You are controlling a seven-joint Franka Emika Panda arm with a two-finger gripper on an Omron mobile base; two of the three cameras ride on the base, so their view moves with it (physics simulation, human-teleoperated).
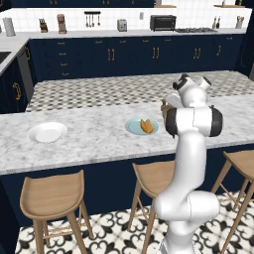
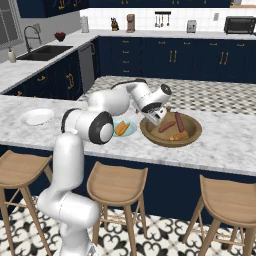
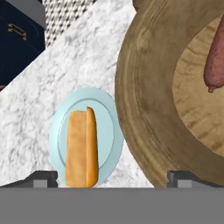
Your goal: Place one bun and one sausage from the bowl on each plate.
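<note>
The pale teal plate (image 2: 131, 131) (image 1: 133, 126) (image 3: 59, 131) carries one bun (image 3: 82, 148) (image 1: 146, 125) (image 2: 121, 128). To its right stands the brown wooden bowl (image 2: 195, 134) (image 3: 144, 87), holding two reddish sausages (image 2: 167, 126) (image 3: 216, 57) and another bun (image 2: 179, 135). My gripper (image 2: 151, 120) (image 3: 112, 179) hangs open and holds nothing, just above the bowl's near-left rim, between bowl and teal plate. The white plate (image 1: 47, 132) (image 2: 37, 116) lies bare far to the left on the marble counter.
Wooden stools (image 1: 52, 196) (image 2: 117, 182) line the counter's near side. Behind it run a patterned floor and dark blue cabinets (image 1: 109, 54). My own arm (image 1: 191, 129) covers most of the bowl in the left base view.
</note>
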